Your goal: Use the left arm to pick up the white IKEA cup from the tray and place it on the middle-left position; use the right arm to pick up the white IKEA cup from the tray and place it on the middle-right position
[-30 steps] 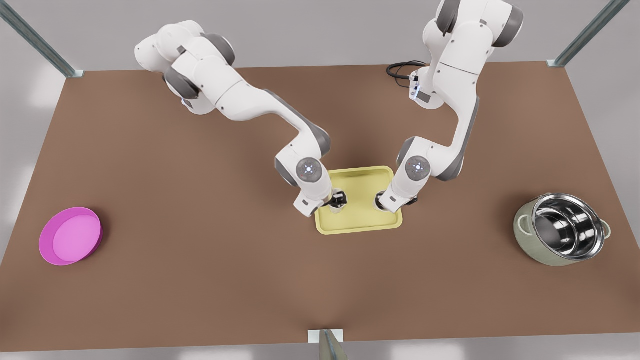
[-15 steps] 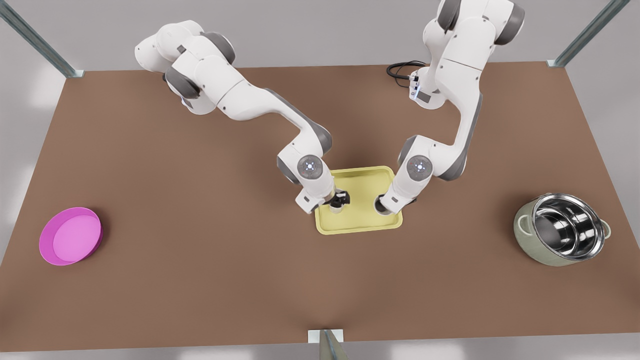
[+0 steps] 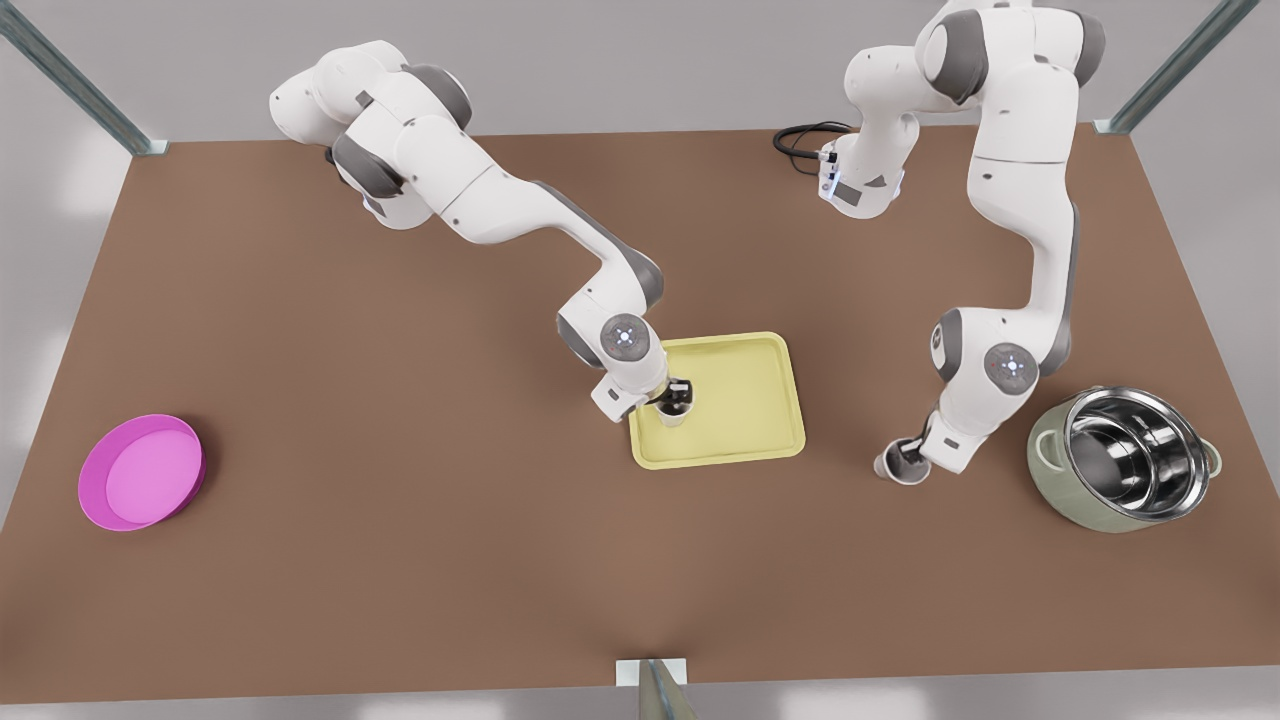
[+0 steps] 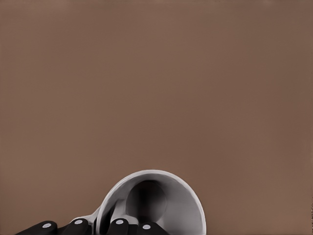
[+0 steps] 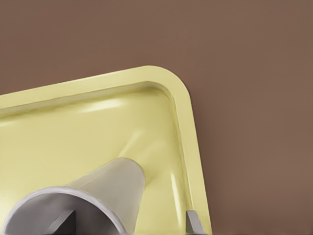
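The left gripper (image 3: 908, 452) is clenched on the rim of a white cup (image 3: 892, 467), one black finger (image 4: 119, 226) reaching inside its mouth. In the front view the cup sits low over the brown tabletop (image 3: 400, 560), well clear of the tray (image 3: 745, 452), between it and the steel pot (image 3: 1125, 460). I cannot tell whether its base touches the table.

The right gripper (image 3: 677, 397) is down at the second white cup (image 3: 671, 416), which stands in the tray at the edge on the front view's left. Whether it has clamped this cup I cannot tell.

I judge the left arm to be at the placing step. Its next move calls for setting the cup down level, then letting go and rising straight off. The right arm has its lift and carry ahead, and must clear the tray's low rim.

The tabletop is plain and unmarked. A pink dish (image 3: 140, 472) lies far off at the front view's left. Metal frame posts (image 3: 75, 80) stand at the far corners against a grey wall.
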